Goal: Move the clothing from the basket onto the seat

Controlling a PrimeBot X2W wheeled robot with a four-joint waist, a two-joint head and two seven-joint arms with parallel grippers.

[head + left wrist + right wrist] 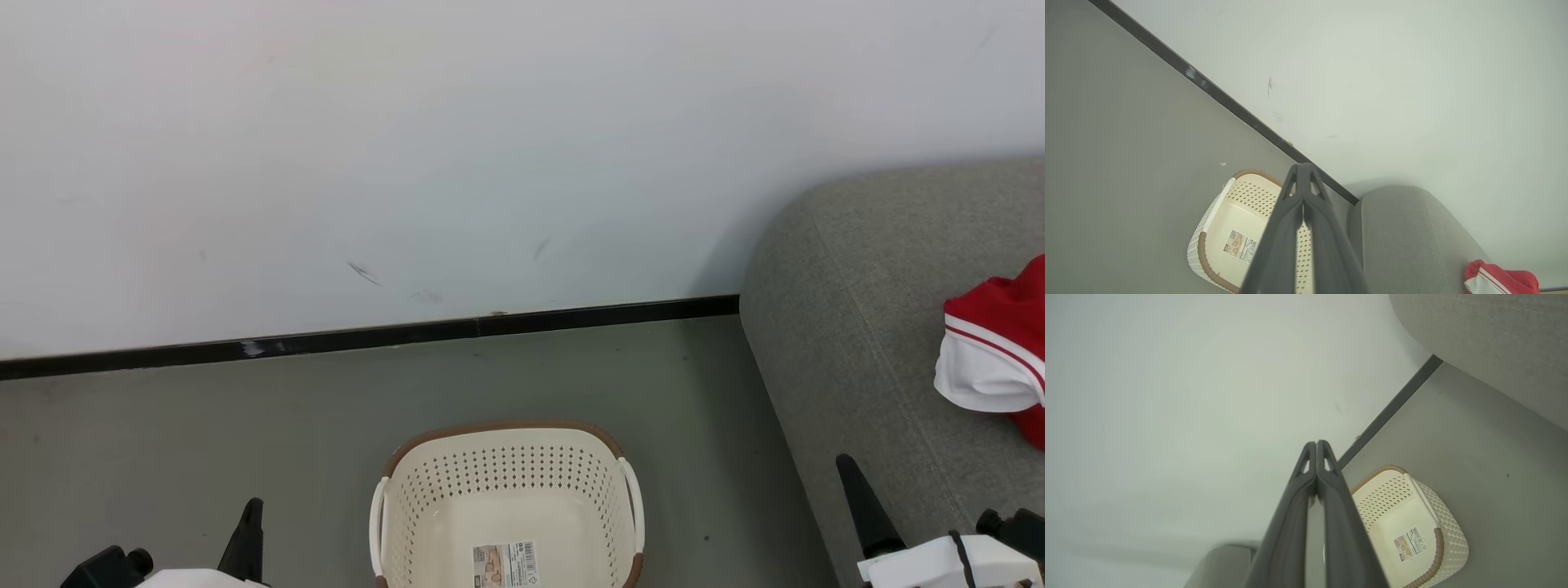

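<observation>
Left gripper (1303, 166), right gripper (1316, 443): closed, empty.

readable text: none | label: sticker (505, 565) on the inside floor of the basket (498, 478), bottom centre of the head view | print on it: small tan picture, barcode stripes, lines of tiny lettering, all too small to read | wrist views: same sticker, equally illegible

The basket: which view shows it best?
The right wrist view: the basket shows nearly whole, rim, wall and labelled floor. The head view cuts off its near end. In the left wrist view the shut jaws of the left gripper cover one side.
</observation>
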